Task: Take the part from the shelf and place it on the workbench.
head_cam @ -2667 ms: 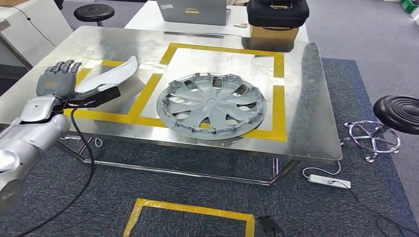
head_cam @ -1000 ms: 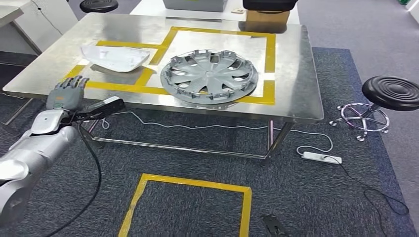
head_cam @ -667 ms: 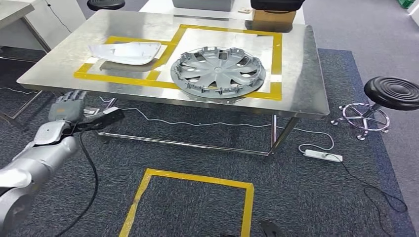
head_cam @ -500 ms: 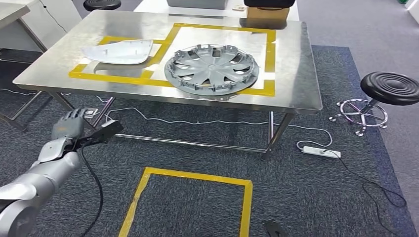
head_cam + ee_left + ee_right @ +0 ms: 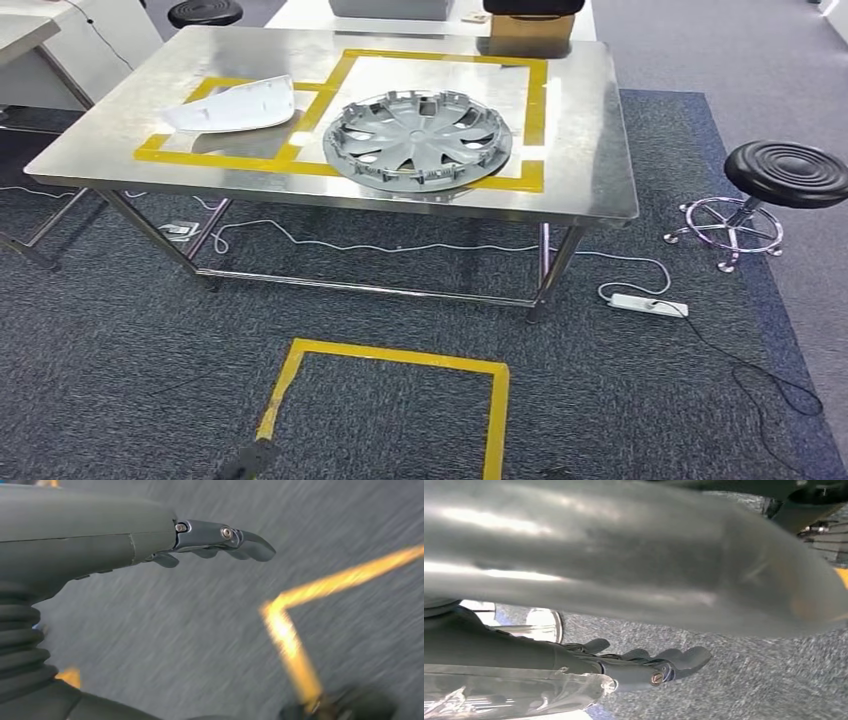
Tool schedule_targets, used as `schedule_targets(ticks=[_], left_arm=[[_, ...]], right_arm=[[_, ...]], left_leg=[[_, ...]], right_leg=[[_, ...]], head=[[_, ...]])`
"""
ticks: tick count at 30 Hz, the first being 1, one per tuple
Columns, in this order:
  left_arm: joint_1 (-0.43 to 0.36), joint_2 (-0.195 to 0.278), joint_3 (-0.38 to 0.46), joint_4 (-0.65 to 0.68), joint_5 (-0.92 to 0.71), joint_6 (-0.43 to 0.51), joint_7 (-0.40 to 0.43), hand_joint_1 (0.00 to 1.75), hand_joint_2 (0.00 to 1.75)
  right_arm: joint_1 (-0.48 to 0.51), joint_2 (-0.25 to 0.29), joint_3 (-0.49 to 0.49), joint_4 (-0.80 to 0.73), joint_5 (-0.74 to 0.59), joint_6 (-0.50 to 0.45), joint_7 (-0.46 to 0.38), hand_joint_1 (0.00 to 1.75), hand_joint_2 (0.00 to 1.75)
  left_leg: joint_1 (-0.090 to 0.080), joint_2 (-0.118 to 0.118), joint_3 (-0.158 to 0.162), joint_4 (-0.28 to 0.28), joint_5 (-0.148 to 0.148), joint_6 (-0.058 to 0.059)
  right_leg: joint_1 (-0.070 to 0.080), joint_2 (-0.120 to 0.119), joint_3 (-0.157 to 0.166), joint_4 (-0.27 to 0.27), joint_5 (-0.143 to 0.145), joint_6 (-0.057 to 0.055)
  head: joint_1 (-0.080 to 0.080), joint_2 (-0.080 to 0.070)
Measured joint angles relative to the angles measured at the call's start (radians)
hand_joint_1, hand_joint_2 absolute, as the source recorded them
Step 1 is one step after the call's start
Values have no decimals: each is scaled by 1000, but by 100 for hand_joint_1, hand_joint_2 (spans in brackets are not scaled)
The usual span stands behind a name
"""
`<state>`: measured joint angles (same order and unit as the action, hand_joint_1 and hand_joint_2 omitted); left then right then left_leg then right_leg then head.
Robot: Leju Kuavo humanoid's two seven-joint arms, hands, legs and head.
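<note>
Both hands hang over the grey carpet. My left hand (image 5: 150,542) holds nothing, its fingers (image 5: 240,540) stretched out nearly straight and loose above a yellow tape corner (image 5: 280,610). My right hand (image 5: 624,665) is likewise released, fingers extended with nothing in them. From the head view I see the white part (image 5: 232,106) lying on the steel bench (image 5: 590,150), inside the left yellow-taped box. Just beside it, in the larger taped box, sits a grey hubcap (image 5: 417,137). On the floor off to the right stand a black stool (image 5: 790,175) and a white power strip (image 5: 648,303).
</note>
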<state>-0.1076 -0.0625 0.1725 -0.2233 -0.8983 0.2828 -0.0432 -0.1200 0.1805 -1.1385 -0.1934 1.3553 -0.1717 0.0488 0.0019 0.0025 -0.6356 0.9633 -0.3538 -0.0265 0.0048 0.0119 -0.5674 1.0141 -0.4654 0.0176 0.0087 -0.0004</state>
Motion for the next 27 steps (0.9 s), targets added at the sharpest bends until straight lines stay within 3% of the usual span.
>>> schedule_targets(ticks=[9,13,15,18,20,22,23,24,25,27], left_arm=[[37,-36,149,11,106,-79,25,0,175],[37,-38,186,11,127,-98,15,0,0],[36,-37,198,11,136,-106,10,0,0],[36,-36,215,11,147,-112,3,0,0],[34,-36,225,11,152,-114,-4,0,0],[33,-33,235,11,156,-119,-12,0,0],[33,-31,240,11,156,-121,-15,0,0],[33,-29,242,11,157,-123,-17,0,0],[33,-27,244,11,157,-125,-19,0,0],[33,-23,251,11,160,-129,-20,0,0]], right_arm=[[0,-11,-14,0,-3,6,-19,0,0],[0,-11,-14,0,7,8,-23,0,0],[0,-11,-14,0,10,8,-26,0,0],[-1,-11,-14,0,13,11,-32,0,0],[-2,-11,-14,0,13,16,-32,0,0],[-3,-11,-13,0,13,19,-32,0,0],[-3,-11,-13,0,14,20,-31,0,0],[-2,-11,-13,0,14,20,-29,0,0],[-1,-11,-13,0,15,21,-28,0,0],[-1,-9,-13,1,15,23,-25,0,0]], left_leg=[[-2,-4,-5,1,3,3],[-3,-4,-5,2,4,4],[-4,-4,-6,3,3,6],[-1,-7,11,-32,16,26],[9,-10,29,-67,36,31],[14,-16,26,-73,45,26],[18,-21,21,-73,48,21],[23,-27,15,-71,51,16],[29,-35,6,-67,54,9],[44,-52,-19,-44,59,-14]], right_leg=[[-3,-3,-2,0,4,5],[-3,-3,-2,0,4,6],[-5,-3,1,-4,6,8],[-8,-5,16,-20,9,21],[-7,-6,-1,26,-34,29],[-14,-6,-47,145,-111,41],[-20,-6,-68,197,-136,47],[-26,-6,-74,221,-144,55],[-33,-5,-60,206,-133,64],[-51,10,8,95,-90,88]], head=[[0,0],[0,0],[0,0],[-1,0],[2,0],[4,0],[4,0],[4,0],[4,0],[7,0]])
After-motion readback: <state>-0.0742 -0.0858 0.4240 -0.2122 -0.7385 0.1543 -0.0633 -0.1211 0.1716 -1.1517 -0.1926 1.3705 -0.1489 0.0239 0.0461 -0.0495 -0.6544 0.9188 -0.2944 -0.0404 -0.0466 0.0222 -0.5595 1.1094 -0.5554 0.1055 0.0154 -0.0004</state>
